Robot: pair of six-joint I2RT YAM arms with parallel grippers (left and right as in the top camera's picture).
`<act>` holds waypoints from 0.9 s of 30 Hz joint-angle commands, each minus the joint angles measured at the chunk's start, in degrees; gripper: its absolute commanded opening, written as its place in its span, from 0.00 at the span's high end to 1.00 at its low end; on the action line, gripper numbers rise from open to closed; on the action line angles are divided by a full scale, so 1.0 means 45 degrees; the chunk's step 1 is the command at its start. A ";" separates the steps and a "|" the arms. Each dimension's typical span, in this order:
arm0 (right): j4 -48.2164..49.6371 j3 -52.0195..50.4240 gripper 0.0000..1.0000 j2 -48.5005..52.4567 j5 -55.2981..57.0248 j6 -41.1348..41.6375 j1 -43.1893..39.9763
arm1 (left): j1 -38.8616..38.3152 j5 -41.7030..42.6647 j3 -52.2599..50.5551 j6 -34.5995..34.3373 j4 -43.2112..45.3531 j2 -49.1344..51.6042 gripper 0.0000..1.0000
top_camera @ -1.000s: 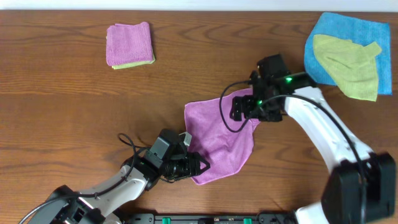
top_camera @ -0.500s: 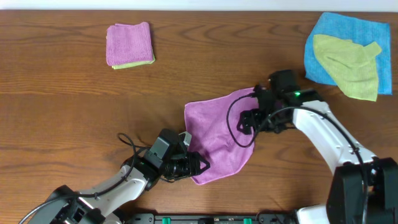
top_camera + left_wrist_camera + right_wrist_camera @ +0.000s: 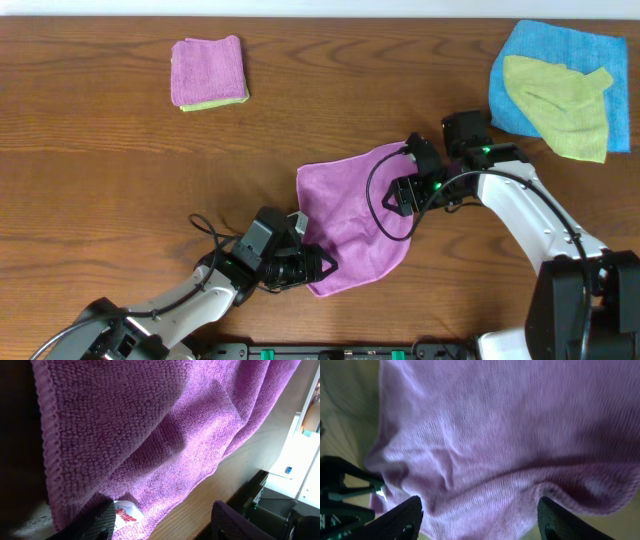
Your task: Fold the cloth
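The purple-magenta cloth lies spread and slightly rumpled on the table at the centre. My left gripper is open at the cloth's near-left edge. In the left wrist view the cloth fills much of the frame, and its white tag sits between the open jaws. My right gripper is open over the cloth's right side. In the right wrist view the wrinkled cloth lies under the wide-spread fingers.
A folded purple cloth on a yellow-green one sits at the far left. A bright blue cloth with a yellow-green cloth on it lies at the far right. The near table edge is close behind the left gripper.
My right gripper has moved slightly toward the front, still over the cloth's right side. The left arm has not moved.
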 commanded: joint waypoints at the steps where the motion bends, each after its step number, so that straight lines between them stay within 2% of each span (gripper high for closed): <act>1: -0.0534 -0.0117 0.26 0.0131 0.0743 0.0384 -0.0058 | 0.0000 -0.0986 -0.0296 0.0136 -0.0253 0.0296 0.37; 8: -0.1073 -0.0447 0.28 0.0136 0.2419 0.1520 -0.0053 | 0.0000 -0.0996 -0.0296 0.0136 -0.0248 0.0296 0.37; 13: 0.0826 -0.2103 0.31 0.0136 0.2399 0.2234 -0.0049 | 0.0000 -0.0986 -0.0296 0.0141 -0.0253 0.0296 0.37; 15: 0.1297 -0.2623 0.42 0.0131 0.2210 0.2365 -0.0044 | 0.0000 -0.0986 -0.0296 0.0136 -0.0257 0.0296 0.37; 17: 0.1462 -0.2589 0.63 0.0092 0.2025 0.2477 -0.0044 | 0.0000 -0.0986 -0.0296 0.0136 -0.0253 0.0296 0.37; 21: 0.1224 -0.2307 0.94 -0.0189 0.1778 0.3089 -0.0039 | 0.0000 -0.0986 -0.0296 0.0141 -0.0253 0.0296 0.36; 22: 0.1093 -0.2215 0.98 -0.0219 0.1783 0.3410 -0.0044 | 0.0000 -0.0986 -0.0296 0.0141 -0.0253 0.0296 0.36; 27: 0.0228 -0.1413 0.98 -0.0534 0.1515 0.5071 0.0107 | 0.0000 -0.0991 -0.0296 0.0136 -0.0253 0.0296 0.36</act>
